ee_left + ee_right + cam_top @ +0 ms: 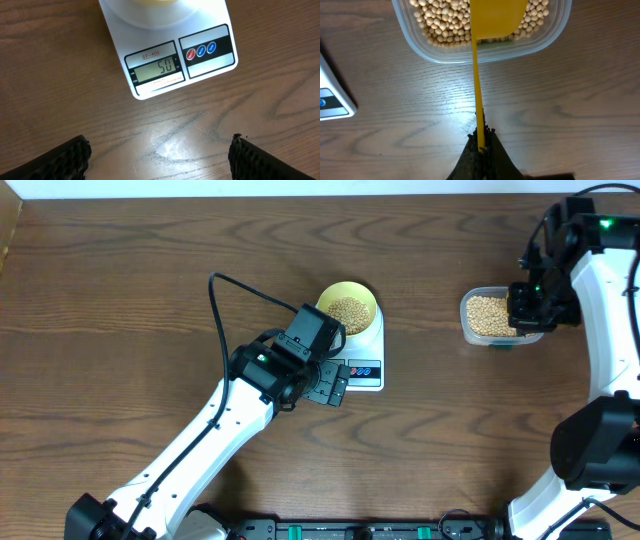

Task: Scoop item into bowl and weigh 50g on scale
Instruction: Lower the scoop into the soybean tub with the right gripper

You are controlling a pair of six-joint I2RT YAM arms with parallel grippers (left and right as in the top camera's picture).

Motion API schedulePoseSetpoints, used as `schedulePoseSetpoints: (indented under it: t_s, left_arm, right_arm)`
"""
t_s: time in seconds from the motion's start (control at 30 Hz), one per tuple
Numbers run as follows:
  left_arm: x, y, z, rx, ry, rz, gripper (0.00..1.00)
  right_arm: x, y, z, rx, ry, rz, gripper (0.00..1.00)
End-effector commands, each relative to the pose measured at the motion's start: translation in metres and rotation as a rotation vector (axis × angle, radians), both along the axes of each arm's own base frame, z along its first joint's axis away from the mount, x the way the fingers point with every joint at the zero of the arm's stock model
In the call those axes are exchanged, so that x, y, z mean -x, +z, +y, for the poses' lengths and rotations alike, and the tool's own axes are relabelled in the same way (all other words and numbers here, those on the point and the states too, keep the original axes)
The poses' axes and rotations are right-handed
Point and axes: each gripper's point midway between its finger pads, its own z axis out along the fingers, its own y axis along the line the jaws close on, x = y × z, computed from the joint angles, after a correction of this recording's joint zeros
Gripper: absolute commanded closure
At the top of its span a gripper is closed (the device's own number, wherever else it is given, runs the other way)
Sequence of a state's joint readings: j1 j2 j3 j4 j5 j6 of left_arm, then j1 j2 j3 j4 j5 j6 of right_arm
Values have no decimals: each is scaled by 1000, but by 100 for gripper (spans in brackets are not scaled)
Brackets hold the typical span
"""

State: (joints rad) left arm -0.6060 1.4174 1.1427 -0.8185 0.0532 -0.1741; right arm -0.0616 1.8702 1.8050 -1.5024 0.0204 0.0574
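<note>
Pretty much done, it seems: the beans [347,312] are piled in the bowl [348,287], which is set on the scale [210,65] mid-table, and 50 is shown on the display [159,67]. The left gripper [160,152] is held wide open and empty beside the scale. The scoop [497,17] is pinched in the closed right gripper [480,142] over the tub [445,50] near the right edge.

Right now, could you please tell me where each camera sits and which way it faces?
Overhead: above the table, looking down at scale, bowl and tub; left arm and right arm show.
Left wrist: on the left arm, facing down at the scale's display; the open left gripper shows.
Right wrist: on the right arm, facing along the scoop into the tub of beans; the shut right gripper shows.
Shared: both wrist views catch the scale.
</note>
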Motion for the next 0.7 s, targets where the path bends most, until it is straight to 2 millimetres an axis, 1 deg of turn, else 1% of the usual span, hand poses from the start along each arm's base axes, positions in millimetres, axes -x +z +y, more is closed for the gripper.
schedulePoseSetpoints:
  t_s: [0.0,0.13,0.3,0.5,0.67]
  left_arm:
    - [-1,5,2,-7,-15,-21,9]
    - [-1,5,2,-7,-15,-21,9]
    - [0,5,2,-6,-15,-20,9]
    - [-1,5,2,-7,-15,-21,9]
    - [-1,5,2,-7,-15,-21,9]
  right_arm:
    - [1,6,-4,69,-19,-16,99]
    - [1,7,-5,91,-33,-18,99]
    - [3,7,-12,135,-52,-12,99]
    - [11,-4,-15,154,-74,28,99]
    - [12,-14,-11,154,-62,35,99]
